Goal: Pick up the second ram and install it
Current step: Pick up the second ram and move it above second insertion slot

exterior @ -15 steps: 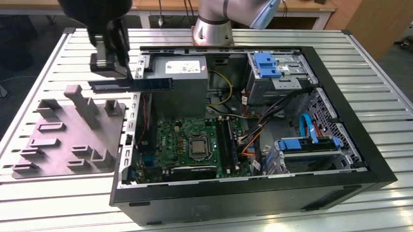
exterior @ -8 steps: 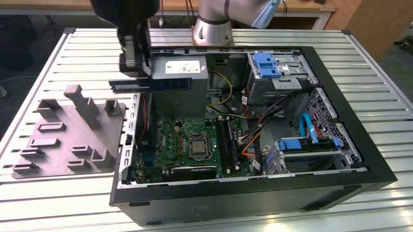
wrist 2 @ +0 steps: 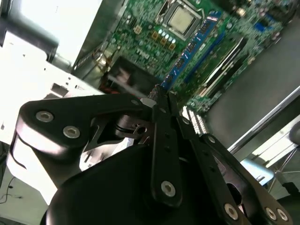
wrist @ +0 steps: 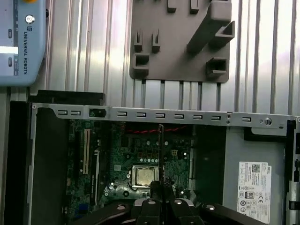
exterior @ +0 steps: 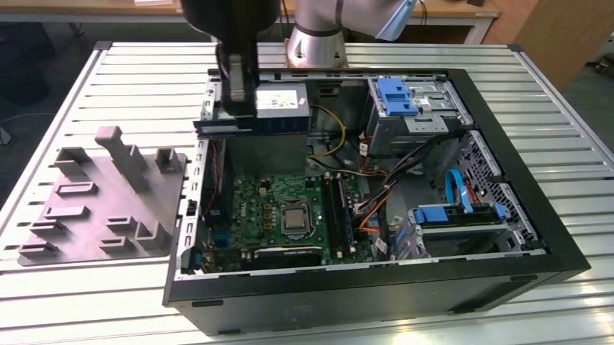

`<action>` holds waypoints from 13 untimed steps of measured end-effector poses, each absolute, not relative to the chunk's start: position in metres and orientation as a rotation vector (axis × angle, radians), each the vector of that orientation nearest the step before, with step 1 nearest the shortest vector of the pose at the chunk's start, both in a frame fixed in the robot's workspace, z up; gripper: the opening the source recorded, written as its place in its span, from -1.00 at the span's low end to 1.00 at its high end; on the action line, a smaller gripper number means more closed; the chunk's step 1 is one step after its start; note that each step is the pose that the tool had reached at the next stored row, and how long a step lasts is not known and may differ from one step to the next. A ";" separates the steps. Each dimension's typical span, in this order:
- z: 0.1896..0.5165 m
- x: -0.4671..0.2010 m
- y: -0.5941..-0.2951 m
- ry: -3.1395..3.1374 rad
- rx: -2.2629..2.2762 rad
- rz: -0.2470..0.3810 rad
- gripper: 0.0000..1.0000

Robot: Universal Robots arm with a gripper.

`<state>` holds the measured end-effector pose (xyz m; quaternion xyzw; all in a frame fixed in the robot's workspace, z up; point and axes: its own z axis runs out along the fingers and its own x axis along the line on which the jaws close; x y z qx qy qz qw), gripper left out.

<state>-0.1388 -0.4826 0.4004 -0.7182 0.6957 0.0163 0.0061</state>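
**Fig. 1. Carrying the stick to its slot.** My claw (wrist: 161,199) is clenched on the second ram (wrist: 161,150), gripped near mid-length. In the first wrist view the stick is edge-on, a thin dark line over the motherboard (exterior: 259,208). In the exterior view it hangs level in front of the power-supply box (exterior: 280,100), well above the board and with its left end just past the case's left rail. The grey tray (exterior: 106,208) sits on the slatted surface (exterior: 537,72), beside the case on the exterior view's left.

The memory slots (exterior: 333,208) lie just beside the processor socket (exterior: 293,218), on the exterior view's right. By my reading, the stick runs across the line of the slots rather than along it. To do this step well I would:

- turn the wrist until the stick's edge and a slot run parallel;
- keep the board vertical;
- lower it clear of the case rail and the cables (exterior: 384,194);
- press evenly along its length, since a tilted entry risks jamming one end.
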 end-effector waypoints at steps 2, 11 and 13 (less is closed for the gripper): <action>0.400 -0.132 -0.483 2.177 -2.247 0.051 -0.74; 0.390 -0.105 -0.483 2.177 -2.247 0.051 -0.74; 0.387 -0.100 -0.483 2.177 -2.247 0.051 -0.74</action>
